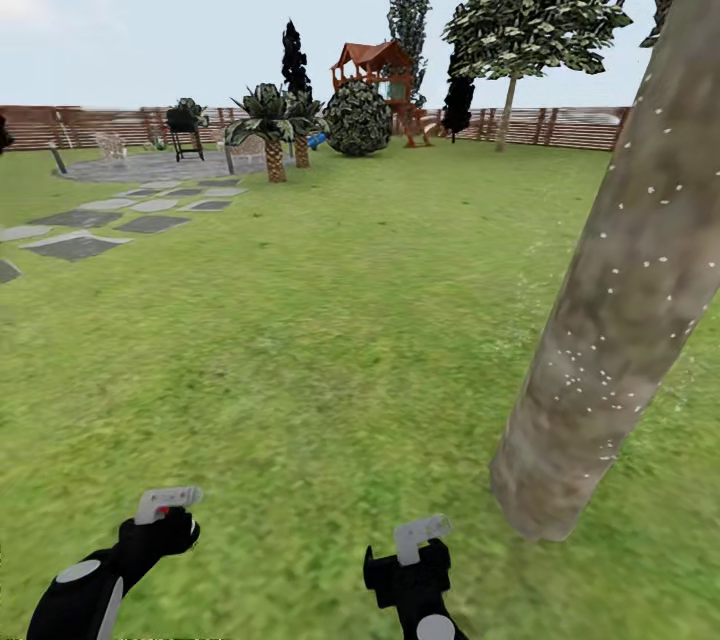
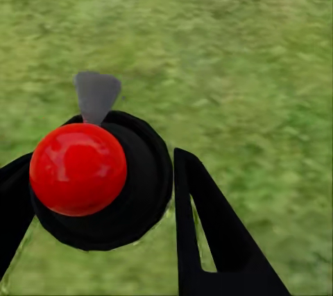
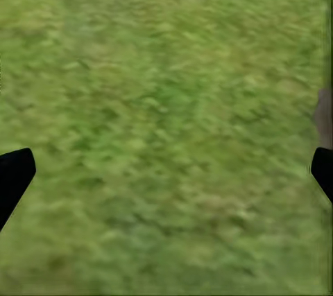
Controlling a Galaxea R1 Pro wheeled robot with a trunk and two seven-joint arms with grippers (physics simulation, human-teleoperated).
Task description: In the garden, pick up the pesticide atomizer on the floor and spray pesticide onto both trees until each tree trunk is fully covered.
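Gripping atomizer (image 2: 83, 171) (left) — speckled trunk (image 1: 620, 300).

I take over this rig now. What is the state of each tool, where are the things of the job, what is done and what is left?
Left tool: shut on the pesticide atomizer, held low over the grass.
Right tool: open, holding nothing, above the grass.
Tree trunk: close, ahead on the right.
Done: the atomizer is picked up; white specks of pesticide lie scattered on this trunk.
Left: the specks are sparse and much bark is bare, so it probably needs more spraying. After that, spray the second tree.
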